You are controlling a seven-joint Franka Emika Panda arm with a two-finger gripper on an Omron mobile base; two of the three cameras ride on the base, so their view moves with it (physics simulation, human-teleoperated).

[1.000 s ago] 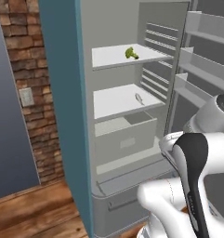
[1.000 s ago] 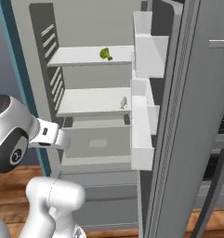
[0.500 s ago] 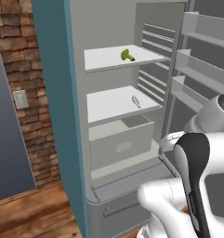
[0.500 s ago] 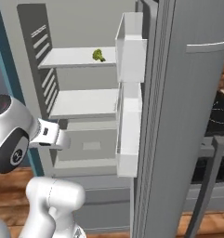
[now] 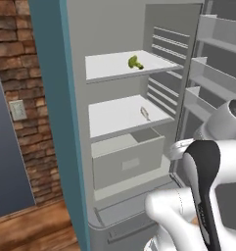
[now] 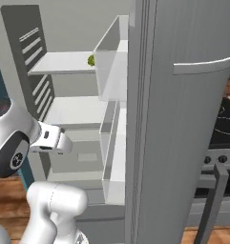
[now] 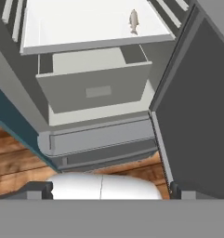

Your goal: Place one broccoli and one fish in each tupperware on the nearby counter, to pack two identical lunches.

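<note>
Sitting untouched in the open fridge, broccoli [image 5: 135,62] upper centre, fish [image 7: 133,21] below; packing looks unstarted, gripper state indiscernible.

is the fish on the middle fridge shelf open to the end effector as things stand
Probably yes: the fish lies alone near the front of its shelf, the fridge door is open, and nothing stands before it.

left base view: from behind-left of the arm, facing into the open grey fridge [image 5: 139,98], near.
right base view: from behind-right, beside the fridge's grey door [image 6: 183,119].
hand view: looks down at the fridge's grey drawer [image 7: 97,88].
shared: the fridge's white shelves [image 5: 124,115].
</note>
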